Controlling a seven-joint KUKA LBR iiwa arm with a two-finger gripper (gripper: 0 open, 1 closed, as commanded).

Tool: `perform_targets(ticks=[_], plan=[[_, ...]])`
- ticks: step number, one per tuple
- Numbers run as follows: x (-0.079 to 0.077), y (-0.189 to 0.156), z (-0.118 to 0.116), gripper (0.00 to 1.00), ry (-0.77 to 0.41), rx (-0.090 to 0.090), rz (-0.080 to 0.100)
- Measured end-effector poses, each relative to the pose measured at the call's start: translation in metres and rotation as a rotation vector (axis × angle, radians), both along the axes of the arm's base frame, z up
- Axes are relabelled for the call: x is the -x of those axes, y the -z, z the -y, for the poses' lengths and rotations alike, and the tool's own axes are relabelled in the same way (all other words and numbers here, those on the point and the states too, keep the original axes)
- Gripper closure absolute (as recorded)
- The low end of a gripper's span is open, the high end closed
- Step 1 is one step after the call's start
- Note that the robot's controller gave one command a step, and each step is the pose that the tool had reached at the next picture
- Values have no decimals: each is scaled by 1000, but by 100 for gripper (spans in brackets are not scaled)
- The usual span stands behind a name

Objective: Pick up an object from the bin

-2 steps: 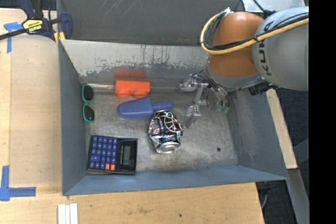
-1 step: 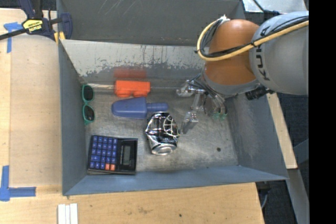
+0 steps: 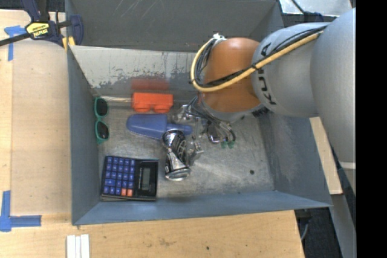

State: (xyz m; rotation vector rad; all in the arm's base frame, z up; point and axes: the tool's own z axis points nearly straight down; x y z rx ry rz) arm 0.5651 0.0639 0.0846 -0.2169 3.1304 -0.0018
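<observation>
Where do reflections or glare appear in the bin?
Camera view: the bin's back wall mirrors the orange block as a faint orange patch; the shiny metal thing beside the calculator glints.

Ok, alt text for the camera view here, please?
The arm's gripper is low in the middle of a grey metal bin, beside a shiny silver object and a blue plastic object. An orange block, green sunglasses and a blue calculator lie to the view's left.
</observation>
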Motion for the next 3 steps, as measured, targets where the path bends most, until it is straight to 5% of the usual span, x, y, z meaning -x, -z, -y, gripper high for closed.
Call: perform_targets(ticks=[1, 3], plan=[[48, 7, -36, 100, -89, -3, 26], [49, 3, -36, 100, -89, -2, 17]])
